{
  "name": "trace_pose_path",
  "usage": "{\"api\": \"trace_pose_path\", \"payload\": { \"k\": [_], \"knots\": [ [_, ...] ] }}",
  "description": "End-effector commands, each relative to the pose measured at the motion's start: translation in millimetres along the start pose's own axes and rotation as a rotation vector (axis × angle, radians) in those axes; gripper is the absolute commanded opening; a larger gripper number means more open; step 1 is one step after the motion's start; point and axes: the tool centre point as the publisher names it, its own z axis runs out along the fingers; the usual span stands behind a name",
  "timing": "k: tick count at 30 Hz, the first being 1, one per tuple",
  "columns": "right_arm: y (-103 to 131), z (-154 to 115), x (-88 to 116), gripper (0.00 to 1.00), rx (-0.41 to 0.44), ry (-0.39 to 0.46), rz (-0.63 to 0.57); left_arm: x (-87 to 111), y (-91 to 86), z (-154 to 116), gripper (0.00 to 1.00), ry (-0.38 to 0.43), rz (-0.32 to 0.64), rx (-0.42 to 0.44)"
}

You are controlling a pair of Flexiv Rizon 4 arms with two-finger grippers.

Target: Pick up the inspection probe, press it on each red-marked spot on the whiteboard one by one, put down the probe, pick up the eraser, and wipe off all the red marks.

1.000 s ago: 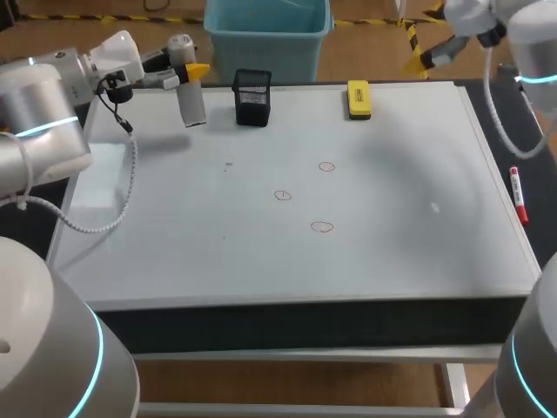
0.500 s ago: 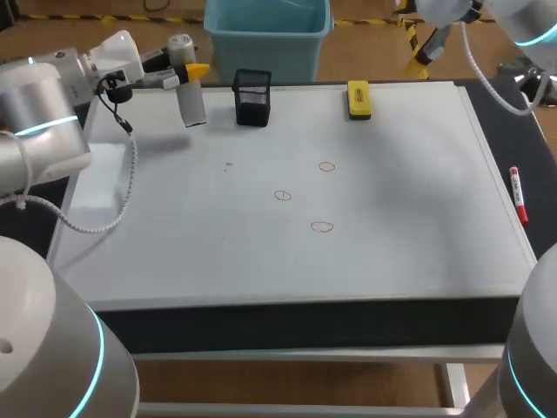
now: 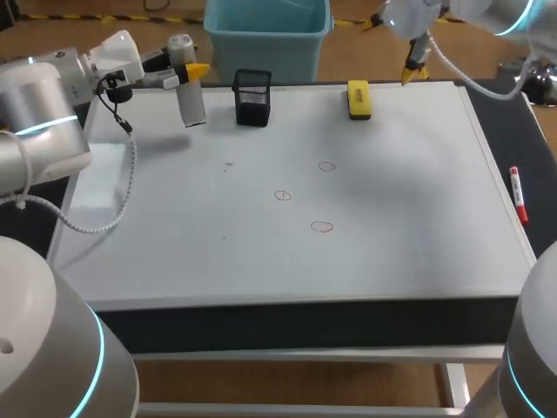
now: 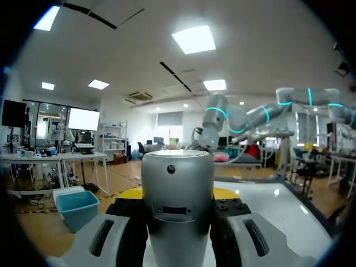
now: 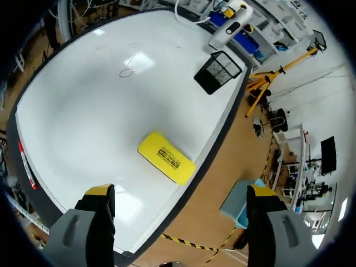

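Observation:
My left gripper [image 3: 193, 71] is shut on the grey cylindrical probe [image 3: 189, 97], holding it upright over the whiteboard's [image 3: 409, 200] back left corner. In the left wrist view the probe [image 4: 178, 194] stands between the fingers [image 4: 103, 238]. The yellow eraser [image 3: 359, 98] lies at the back edge. Three red marks [image 3: 326, 166], [image 3: 283, 195], [image 3: 323, 227] sit mid-board. My right gripper [image 3: 409, 73] hangs open, above and just right of the eraser. In the right wrist view, the eraser [image 5: 166, 157] lies ahead of the open gripper [image 5: 181, 192].
A black mesh pen holder [image 3: 252, 97] stands between probe and eraser, also seen as pen holder [image 5: 218, 72] from the right wrist. A red marker [image 3: 519, 196] lies off the board's right edge.
My right arm has swung left along the back edge and come down toward the eraser. The left arm and probe have not moved.

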Motion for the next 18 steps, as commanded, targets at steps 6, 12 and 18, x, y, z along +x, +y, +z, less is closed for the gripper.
{"api": "trace_pose_path", "payload": {
  "k": [6, 12, 18],
  "knots": [
    [1.7, 3.2, -8.0, 1.00, 0.017, 0.230, -0.013, 0.3, -0.4, 0.4, 0.00, -0.002, 0.001, 0.001],
    [1.7, 3.2, -8.0, 1.00, 0.017, 0.230, -0.013, 0.3, -0.4, 0.4, 0.00, -0.002, 0.001, 0.001],
    [1.7, 3.2, -8.0, 1.00, 0.017, 0.230, -0.013, 0.3, -0.4, 0.4, 0.00, -0.002, 0.001, 0.001]
  ]
}}
